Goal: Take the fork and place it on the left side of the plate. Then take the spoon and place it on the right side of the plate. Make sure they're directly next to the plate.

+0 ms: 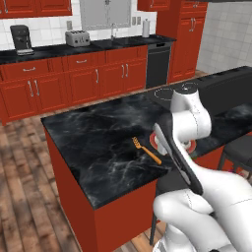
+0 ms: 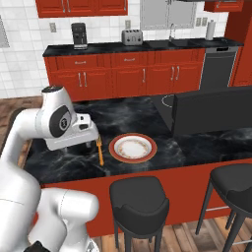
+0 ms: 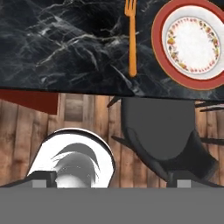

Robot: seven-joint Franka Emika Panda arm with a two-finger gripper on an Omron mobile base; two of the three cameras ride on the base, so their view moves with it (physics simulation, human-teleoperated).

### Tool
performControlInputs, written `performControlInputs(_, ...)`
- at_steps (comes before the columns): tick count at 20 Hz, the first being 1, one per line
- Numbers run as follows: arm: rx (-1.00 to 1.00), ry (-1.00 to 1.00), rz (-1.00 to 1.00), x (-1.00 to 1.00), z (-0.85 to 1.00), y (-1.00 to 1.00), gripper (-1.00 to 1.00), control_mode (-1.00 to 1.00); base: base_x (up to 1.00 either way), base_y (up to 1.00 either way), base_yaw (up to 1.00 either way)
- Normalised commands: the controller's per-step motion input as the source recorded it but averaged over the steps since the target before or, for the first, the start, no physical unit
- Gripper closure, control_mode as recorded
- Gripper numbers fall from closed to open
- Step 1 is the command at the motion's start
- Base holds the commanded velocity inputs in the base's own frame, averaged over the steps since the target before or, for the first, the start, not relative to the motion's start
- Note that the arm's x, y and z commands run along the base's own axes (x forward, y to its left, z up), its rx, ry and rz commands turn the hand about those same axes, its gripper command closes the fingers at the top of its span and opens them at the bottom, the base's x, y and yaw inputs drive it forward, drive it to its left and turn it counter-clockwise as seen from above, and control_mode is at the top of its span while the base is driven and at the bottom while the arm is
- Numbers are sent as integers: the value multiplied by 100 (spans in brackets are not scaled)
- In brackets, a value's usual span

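Fork point(image 3: 131, 39) free; end effector point(image 2: 86, 142) wide, empty

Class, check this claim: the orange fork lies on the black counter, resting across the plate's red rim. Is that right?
Not quite. The fork does lie on the black counter, but beside the plate, apart from its red rim, not across it. The hand view shows the gap.

Counter point(image 1: 98, 142): black marble island, broad bare stretch left of the fork point(image 1: 146, 150), open to approach from above. Fork lies just left of the plate point(image 2: 133, 147), a narrow gap between them. Right of the plate: bare marble, then a dark raised block point(image 2: 211, 110) behind. Stools point(image 2: 139, 202) stand below the near edge. Tool point(image 2: 83, 144): jaws wide, above the counter left of the fork.
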Motion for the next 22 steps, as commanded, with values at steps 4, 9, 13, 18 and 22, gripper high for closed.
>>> performControlInputs(4,0,0,0,-65,-11,-2,-100,-100,0,0,0)
performControlInputs(9,-2,1,1,-32,-15,15,-100,-100,0,0,0)
performControlInputs(13,0,0,0,0,0,0,-100,100,-7,67,5)
performControlInputs(18,0,0,0,0,0,0,-100,100,0,99,3)
performControlInputs(22,0,0,0,0,0,0,-100,100,0,100,0)
